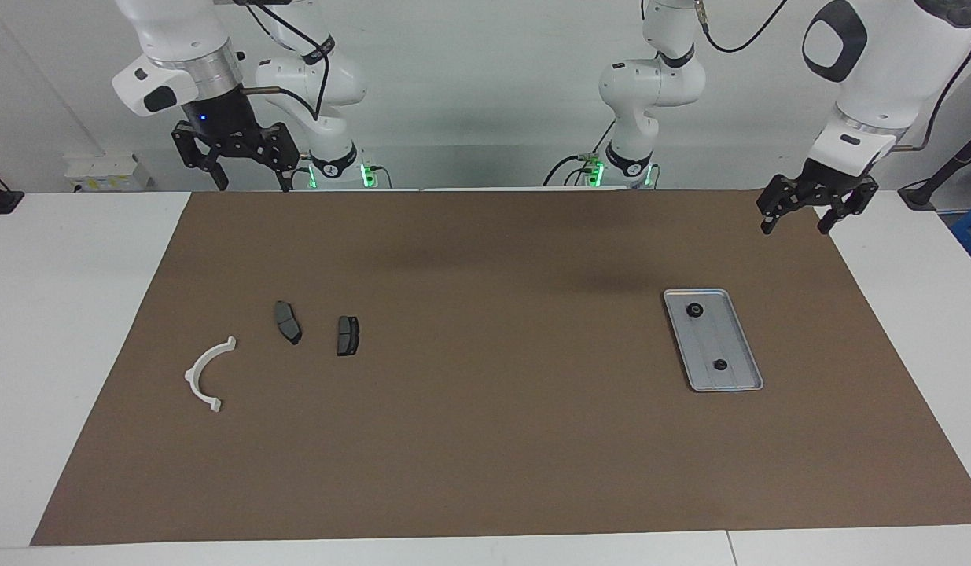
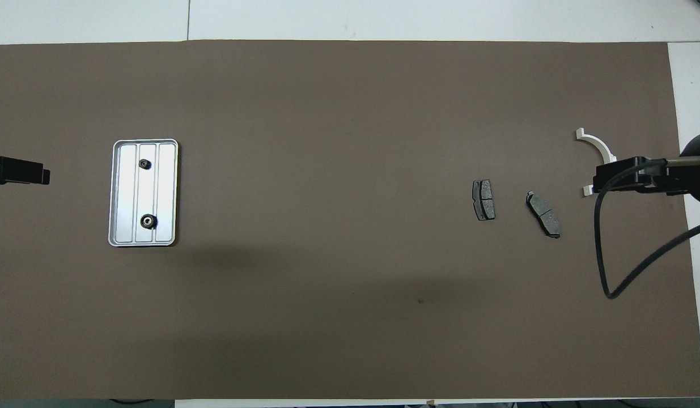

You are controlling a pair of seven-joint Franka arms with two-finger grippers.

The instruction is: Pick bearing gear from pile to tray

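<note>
two bearing gears (image 1: 695, 310) in tray (image 1: 748, 346); both arms' fingers (image 1: 769, 227) released, empty.

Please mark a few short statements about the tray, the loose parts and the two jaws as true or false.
1. Two small black gears lie in the tray. True.
2. The left gripper holds a gear. False: its jaws are open and empty, raised over the mat's corner near the tray.
3. The two brake pads lie on the mat, apart from each other. True.
4. The white bracket lies in the tray. False: it lies on the mat at the right arm's end, beside the brake pads.
5. The right gripper is shut on a brake pad. False: it hangs open and empty above the mat's edge nearest the robots.
</note>
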